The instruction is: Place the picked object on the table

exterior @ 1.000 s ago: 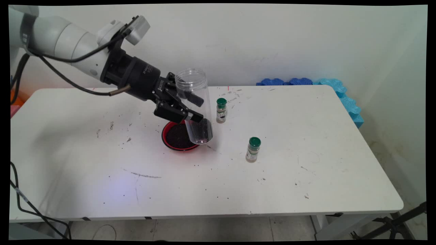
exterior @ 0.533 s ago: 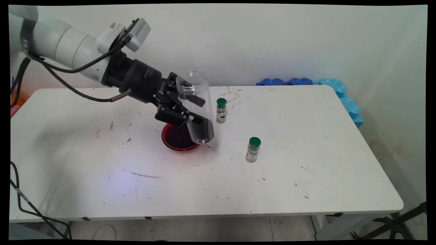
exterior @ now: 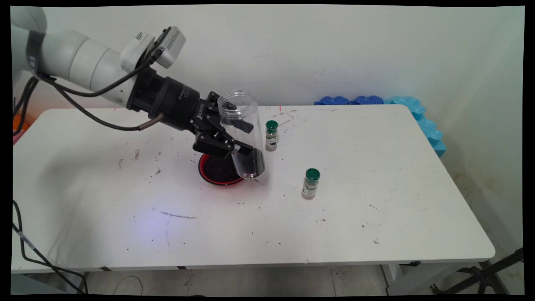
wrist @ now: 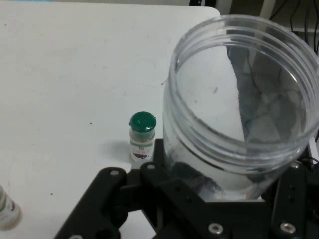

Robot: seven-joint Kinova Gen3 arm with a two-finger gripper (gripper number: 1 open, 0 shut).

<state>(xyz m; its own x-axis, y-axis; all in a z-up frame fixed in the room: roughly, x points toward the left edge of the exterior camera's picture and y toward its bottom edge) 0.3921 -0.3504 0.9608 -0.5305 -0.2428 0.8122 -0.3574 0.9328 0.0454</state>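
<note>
My black gripper [exterior: 243,137] is shut on a clear plastic jar [exterior: 242,131], open mouth up and leaning slightly left, with dark grains in its bottom. The jar hangs just above the right rim of a red bowl [exterior: 203,169] that holds dark grains. In the hand view the jar [wrist: 239,104] fills the right side, its open mouth near the camera, with my fingers [wrist: 172,169] around its lower part. A green-capped spice bottle [exterior: 271,135] stands just right of the jar, and is seen too in the hand view, spice bottle [wrist: 142,135].
A second green-capped bottle [exterior: 311,183] stands right of the bowl, nearer the front; a bottle [wrist: 7,209] shows at the hand view's left edge. Blue foam pieces [exterior: 418,117] lie along the table's far right corner. Dark specks dot the white table [exterior: 376,217].
The gripper with the jar has shifted slightly right and down, and the jar has tilted a little more upright over the bowl's right rim.
</note>
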